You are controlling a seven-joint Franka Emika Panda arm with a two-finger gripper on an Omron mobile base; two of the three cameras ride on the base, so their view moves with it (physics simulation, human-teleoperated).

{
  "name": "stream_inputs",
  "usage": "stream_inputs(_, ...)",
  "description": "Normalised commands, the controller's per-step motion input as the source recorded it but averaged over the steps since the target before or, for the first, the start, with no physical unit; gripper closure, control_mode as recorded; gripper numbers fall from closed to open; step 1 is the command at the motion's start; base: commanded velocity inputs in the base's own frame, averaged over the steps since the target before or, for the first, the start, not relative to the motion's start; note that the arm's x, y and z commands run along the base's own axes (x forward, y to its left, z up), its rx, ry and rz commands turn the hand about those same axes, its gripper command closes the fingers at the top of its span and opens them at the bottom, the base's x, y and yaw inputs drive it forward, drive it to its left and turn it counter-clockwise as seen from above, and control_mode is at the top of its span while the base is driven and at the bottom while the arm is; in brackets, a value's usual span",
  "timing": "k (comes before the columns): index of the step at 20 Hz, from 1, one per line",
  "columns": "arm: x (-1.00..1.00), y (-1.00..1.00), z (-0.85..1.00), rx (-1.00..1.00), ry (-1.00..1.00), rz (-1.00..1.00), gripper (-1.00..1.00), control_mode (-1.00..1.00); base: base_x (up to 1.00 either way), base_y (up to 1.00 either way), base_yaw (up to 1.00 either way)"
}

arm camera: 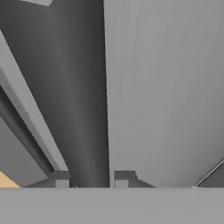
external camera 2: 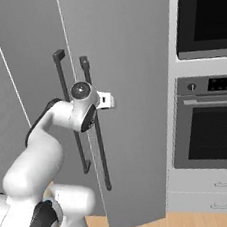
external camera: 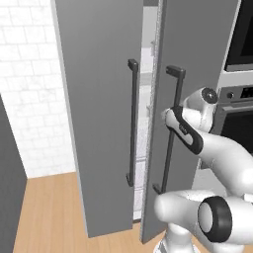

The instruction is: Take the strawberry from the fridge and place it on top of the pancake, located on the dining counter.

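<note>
While the pincer (arm camera: 91,180) sat clamped on the right door handle (external camera 2: 96,122) of the fridge (external camera: 99,123), slip risk stood if pull ran off-arc; strawberry presumably inside, unseen; oven (external camera 2: 212,123) at 3 o'clock.

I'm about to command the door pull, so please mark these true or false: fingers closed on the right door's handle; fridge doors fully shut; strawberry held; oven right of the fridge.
1. The fingers are closed on the right door's handle. True.
2. The fridge doors are fully shut. False: a gap between them shows the white interior.
3. The strawberry is in the fingers. False: they grip the dark handle bar.
4. An oven stands right of the fridge. True.
</note>
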Motion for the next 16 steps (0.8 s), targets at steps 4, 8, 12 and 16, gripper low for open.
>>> stream_inputs(4,-1.0,-1.0,0.0,0.0,0.13,0.11,1.0,-1.0,0.0,0.0,0.0)
stream_inputs(8,-0.98,-1.0,-0.11,0.0,0.12,0.12,1.0,-1.0,0.0,0.0,0.0)
stream_inputs(12,-0.71,-0.98,-0.54,0.0,-0.01,0.08,1.0,-1.0,0.0,0.0,0.0)
stream_inputs(16,-0.36,-0.44,-0.19,0.01,-0.04,0.01,1.0,-1.0,0.0,0.0,0.0)
